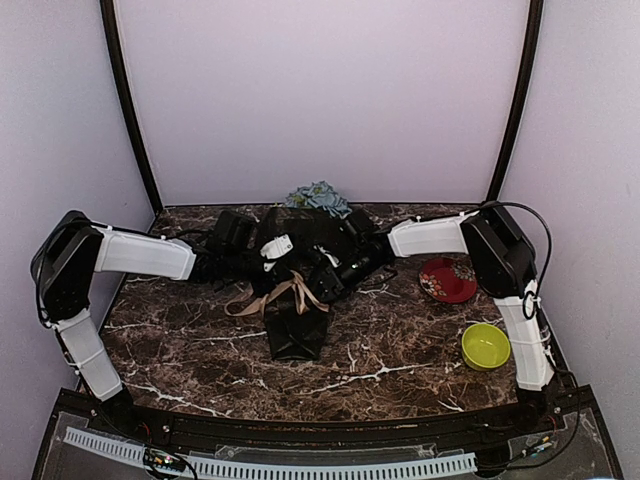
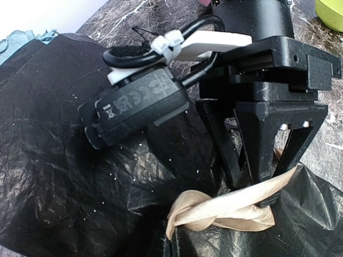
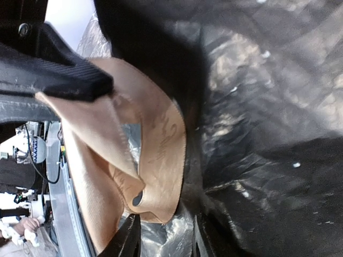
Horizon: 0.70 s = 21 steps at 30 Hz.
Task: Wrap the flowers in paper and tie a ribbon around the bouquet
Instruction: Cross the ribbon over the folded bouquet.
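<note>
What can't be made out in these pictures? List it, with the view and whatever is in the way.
- Stems: the paper hides them in every view; the flowers show only their tops, from above.
- Whether the ribbon is knotted: the right claw covers it in the left wrist view, and the right wrist view is too close.
- Left claw: lost among the black wrists from above, outside its own wrist view.

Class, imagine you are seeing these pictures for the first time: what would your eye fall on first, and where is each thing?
The tan ribbon stands out against the black paper at mid-table, where both arms meet; the right gripper, jaws apart, has it at its fingertips. Blue-green flowers peek out at the far edge. On the right sit a red plate and a yellow-green bowl.
</note>
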{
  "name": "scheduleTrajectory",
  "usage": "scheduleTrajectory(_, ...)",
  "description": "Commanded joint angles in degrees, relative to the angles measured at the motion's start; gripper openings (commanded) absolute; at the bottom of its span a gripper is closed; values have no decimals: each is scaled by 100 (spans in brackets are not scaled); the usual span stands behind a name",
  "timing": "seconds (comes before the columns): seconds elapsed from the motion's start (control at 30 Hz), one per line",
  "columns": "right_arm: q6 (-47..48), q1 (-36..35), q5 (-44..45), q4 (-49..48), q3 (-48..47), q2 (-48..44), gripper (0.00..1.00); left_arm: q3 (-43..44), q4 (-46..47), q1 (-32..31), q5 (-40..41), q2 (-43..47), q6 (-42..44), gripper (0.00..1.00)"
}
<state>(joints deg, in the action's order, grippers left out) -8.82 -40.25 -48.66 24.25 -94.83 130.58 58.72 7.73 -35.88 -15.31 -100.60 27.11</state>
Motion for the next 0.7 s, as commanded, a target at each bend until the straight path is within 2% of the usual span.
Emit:
scheduleTrajectory(0.0, -420, 105, 313, -411, -142, -275, 34, 23, 53, 28, -46, -51, -101, 0)
scheduleTrajectory(0.13, -789, 178, 602, -703, -238, -265, 35, 73, 11, 28, -42, -104, -140, 0)
scheduleTrajectory(0.4, -1277, 313, 1802, -900, -153, -570, 37, 87, -26, 28, -6, -193, -242, 0)
scheduleTrajectory(0.57, -1304, 313, 1965, -949, -25, -740, 37, 88, -17, 28, -18, -238, -299, 0)
scheduleTrajectory(0.67, -1231, 291, 2088, -963, 130, -945, 33, 114, -17, 28, 2, -275, -355, 0)
